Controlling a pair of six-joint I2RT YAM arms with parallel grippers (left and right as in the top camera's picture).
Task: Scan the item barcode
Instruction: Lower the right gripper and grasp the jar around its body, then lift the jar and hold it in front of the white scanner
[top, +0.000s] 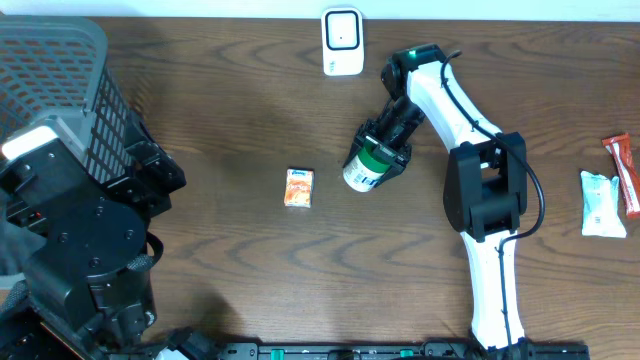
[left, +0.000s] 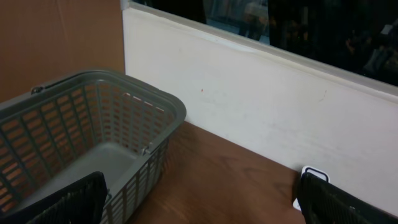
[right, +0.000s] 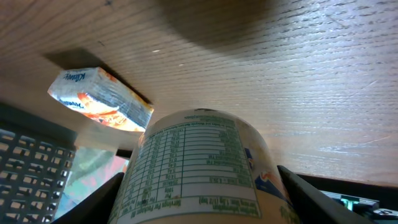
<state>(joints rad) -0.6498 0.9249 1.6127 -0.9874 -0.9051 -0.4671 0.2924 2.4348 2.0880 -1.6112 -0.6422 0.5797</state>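
Bright, even light; near canister (right: 199, 168) soft-focused

White-and-green canister (top: 360, 172), tilted, gripped in right tool (top: 381, 153), white scanner (top: 341, 41) at far edge

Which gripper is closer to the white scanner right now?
Right. The right gripper, holding the canister, sits a short way in front of the scanner; the left gripper is open, far off by the basket.

place: mock shop checkout | signs: grey shopping basket (left: 143, 93) far left; white barcode scanner (top: 341, 41) far edge; snack packet (top: 603, 204) right, on wooden table (top: 220, 100)
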